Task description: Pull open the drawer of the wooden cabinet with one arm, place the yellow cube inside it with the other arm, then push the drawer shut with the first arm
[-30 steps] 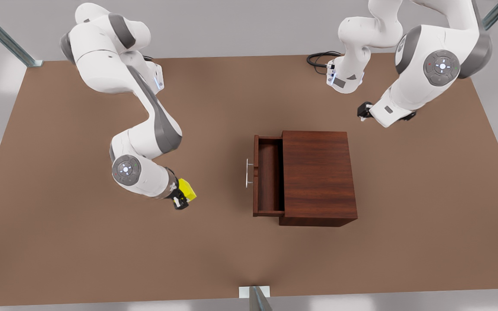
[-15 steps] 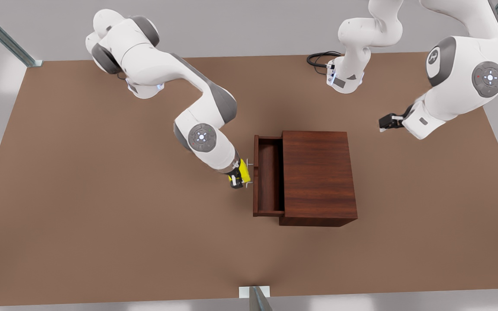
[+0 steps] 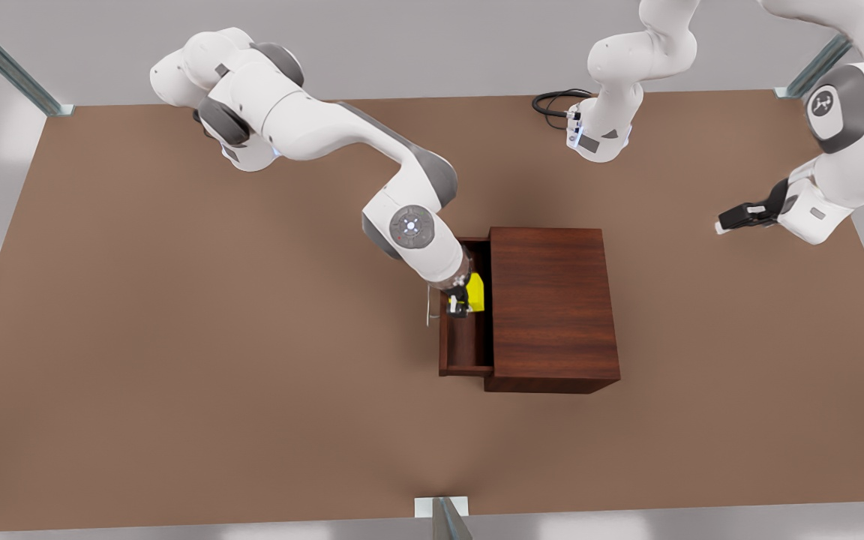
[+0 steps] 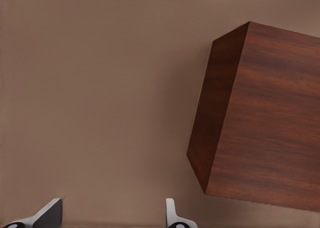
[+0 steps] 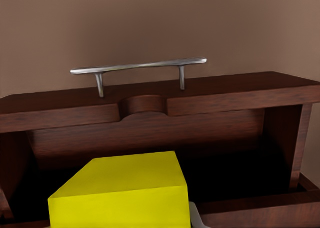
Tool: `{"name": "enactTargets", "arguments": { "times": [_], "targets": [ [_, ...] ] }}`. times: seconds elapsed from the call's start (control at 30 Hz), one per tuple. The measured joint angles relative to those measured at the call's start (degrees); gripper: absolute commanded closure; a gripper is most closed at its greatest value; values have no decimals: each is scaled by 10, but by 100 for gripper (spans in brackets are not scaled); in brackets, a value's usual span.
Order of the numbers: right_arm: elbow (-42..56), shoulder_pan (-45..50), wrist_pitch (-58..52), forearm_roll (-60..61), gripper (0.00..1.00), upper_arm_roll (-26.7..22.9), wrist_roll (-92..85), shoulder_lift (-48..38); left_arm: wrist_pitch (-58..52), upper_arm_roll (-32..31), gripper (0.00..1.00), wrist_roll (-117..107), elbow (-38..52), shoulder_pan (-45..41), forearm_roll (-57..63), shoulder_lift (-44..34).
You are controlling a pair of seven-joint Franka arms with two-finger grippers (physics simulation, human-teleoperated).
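Wooden cabinet: mid-table; drawer pulled out at its 9 o'clock side.
Yellow cube: over open drawer, clamped in right gripper.
Left gripper: fingers apart, empty, at cabinet's 2 o'clock, well apart; arm draws away.

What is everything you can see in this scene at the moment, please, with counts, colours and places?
Wooden cabinet: one, dark reddish-brown, middle of the table.
Drawer: one, same wood, pulled out towards the front view's left.
Handle: one, silver bar, on the drawer front.
Yellow cube: one, bright yellow, held over the open drawer.
Table: one, brown, under everything.
Cable: one, black, by the far arm base.
Right end effector: one, black, shut on the yellow cube above the drawer.
Left end effector: one, black, open, moving away from the cabinet at the front view's right.
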Motion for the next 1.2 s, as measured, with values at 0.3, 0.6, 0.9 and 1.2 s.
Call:
{"name": "enactTargets", "arguments": {
  "times": [0.3, 0.6, 0.9, 1.2],
  "targets": [
    [-3, 8, 12, -5, 36, -6, 71, 5, 1, 0, 0, 3, 0, 64, 0, 0],
    [-5, 17, 15, -7, 0, -11, 110, 9, 1, -1, 0, 6, 0, 125, 0, 0],
    [-1, -193, -143, -26, 0, -17, 52, -99, 0, 4, 0, 7, -2, 176, 0, -1],
    [-382, -389, -162, -109, 0, -91, -427, -304, 10, -47, 0, -73, 301, 64, 13, 201]
  ]
}}
